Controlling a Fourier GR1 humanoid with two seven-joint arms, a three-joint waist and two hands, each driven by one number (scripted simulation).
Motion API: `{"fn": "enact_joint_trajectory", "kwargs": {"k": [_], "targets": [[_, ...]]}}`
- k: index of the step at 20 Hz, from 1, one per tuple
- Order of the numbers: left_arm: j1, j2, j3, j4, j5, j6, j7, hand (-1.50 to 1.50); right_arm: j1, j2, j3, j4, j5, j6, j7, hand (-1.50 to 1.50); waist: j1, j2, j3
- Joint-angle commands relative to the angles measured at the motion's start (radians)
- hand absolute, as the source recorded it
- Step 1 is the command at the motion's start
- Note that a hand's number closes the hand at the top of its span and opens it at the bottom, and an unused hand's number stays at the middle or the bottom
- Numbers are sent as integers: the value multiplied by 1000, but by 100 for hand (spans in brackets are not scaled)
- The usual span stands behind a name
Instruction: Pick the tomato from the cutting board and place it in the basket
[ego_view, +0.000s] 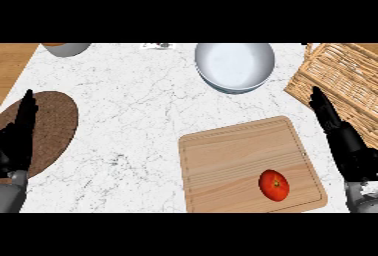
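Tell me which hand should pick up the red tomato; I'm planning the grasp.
The right hand. It rests open just right of the wooden cutting board, near the red tomato and the woven wicker basket. The left hand is across the counter, over the brown round mat.

1. white marbled bench (133, 100).
2. wooden cutting board (236, 155) lies at lower right.
3. white bowl (235, 65) near the far edge.
4. wicker basket (347, 80) far right.
5. brown round mat (55, 125) left.

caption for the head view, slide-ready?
Tomato on cutting board, basket at upper right; both robot hands, left and right, open, untouched start.
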Motion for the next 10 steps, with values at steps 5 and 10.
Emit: {"fn": "enact_joint_trajectory", "kwargs": {"k": [5,10], "targets": [[-24,-27,-63,-23,28,-91,96,0,168,194,-187,-12,-322,91,-408,150,-67,-6,-21],[-41,-64,-117,-37,72,-172,171,0,169,347,-60,-143,-125,50,-805,-150,-48,-10,-27]]}}
